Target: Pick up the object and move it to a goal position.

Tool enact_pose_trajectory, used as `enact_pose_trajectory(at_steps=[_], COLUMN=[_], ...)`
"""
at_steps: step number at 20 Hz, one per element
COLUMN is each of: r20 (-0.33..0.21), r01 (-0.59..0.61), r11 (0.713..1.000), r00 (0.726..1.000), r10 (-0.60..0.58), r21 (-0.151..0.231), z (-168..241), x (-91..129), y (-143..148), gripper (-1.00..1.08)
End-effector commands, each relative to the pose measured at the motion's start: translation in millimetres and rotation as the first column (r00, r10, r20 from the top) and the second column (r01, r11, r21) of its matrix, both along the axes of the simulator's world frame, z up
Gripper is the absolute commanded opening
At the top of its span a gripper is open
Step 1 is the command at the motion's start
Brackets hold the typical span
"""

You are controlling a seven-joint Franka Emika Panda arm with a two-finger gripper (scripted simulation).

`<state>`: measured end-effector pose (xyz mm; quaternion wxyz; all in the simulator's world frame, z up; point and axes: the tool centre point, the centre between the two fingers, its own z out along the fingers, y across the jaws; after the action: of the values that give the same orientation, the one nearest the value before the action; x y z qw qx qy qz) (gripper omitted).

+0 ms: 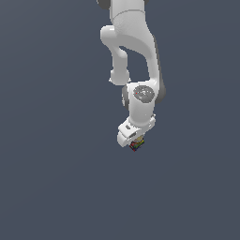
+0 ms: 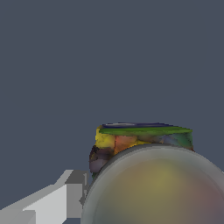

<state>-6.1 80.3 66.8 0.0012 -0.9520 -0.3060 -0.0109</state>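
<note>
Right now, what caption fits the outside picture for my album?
White robot arm with a little colorful cube at its claw.

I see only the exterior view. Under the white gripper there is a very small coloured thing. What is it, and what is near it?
Observer: In the wrist view it is the cube, with yellow, orange-red and green patches on the side facing the camera.
Operator: Is something of the gripper visible beside it?
Observer: Yes, a grey-white finger shows beside the cube, and a blurred round shape covers the cube's near part.
Operator: Is the cube held or not?
Observer: I cannot confirm contact. In your view the cube sits right at the gripper, but the jaws are not clear in either picture.
</note>
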Motion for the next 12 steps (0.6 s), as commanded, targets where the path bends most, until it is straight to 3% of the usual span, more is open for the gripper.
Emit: enact_pose_trajectory(at_steps=[1,12], r20=[0.023,0.182], r01=[-0.017,-0.167], r11=[1.000,0.984], r00=[1.000,0.971], r10=[0.017,0.154], r21=[0.007,0.055], z=[10,80], x=[8,57], y=[0,5], gripper=[-1.00,-1.00])
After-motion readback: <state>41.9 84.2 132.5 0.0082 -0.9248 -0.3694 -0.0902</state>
